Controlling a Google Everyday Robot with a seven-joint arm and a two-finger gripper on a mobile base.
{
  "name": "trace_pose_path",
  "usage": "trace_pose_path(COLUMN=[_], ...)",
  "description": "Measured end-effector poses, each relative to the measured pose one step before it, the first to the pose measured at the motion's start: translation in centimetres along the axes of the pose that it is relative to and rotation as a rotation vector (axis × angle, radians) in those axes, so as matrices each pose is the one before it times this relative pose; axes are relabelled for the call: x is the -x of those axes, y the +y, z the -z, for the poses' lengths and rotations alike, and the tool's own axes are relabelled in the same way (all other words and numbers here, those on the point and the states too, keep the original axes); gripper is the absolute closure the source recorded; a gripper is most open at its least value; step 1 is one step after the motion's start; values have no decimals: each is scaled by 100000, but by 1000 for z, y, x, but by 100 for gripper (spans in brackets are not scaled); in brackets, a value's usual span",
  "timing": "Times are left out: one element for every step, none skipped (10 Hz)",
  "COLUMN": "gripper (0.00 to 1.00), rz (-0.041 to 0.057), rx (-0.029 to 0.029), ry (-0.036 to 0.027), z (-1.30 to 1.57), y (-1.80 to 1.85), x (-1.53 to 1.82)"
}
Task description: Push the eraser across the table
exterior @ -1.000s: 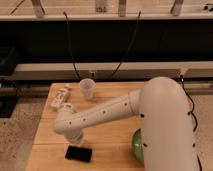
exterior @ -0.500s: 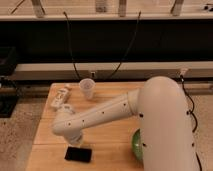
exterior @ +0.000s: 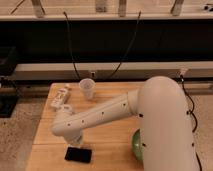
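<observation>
The eraser (exterior: 78,155) is a flat black rectangular block lying near the front left of the light wooden table (exterior: 107,135). My white arm reaches from the right across the table and bends down at the left. The gripper (exterior: 76,142) hangs under the arm's end, just behind and above the eraser's far edge, and is mostly hidden by the arm. I cannot tell whether it touches the eraser.
A white cup (exterior: 87,89) stands at the back of the table. A small white object (exterior: 59,98) lies at the back left corner. A green bowl (exterior: 135,145) sits at the front right, partly behind my arm. Black cables hang behind the table.
</observation>
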Motion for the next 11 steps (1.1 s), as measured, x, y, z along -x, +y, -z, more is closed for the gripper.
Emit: trace_pose_path(gripper=[99, 99, 99, 99, 99, 99, 99, 99, 99, 99, 99], rz=[310, 244, 349, 275, 237, 275, 303, 219, 147, 464, 418], rx=[122, 123, 84, 106, 36, 98, 72, 97, 28, 84, 141], ry=[132, 165, 157, 72, 145, 60, 206, 84, 129, 128, 211], z=[2, 11, 40, -3, 31, -13, 34, -5, 32, 14, 0], y=[50, 85, 63, 58, 53, 61, 57, 48, 37, 71, 84], x=[34, -27, -4, 21, 5, 40, -15, -1, -19, 42, 3])
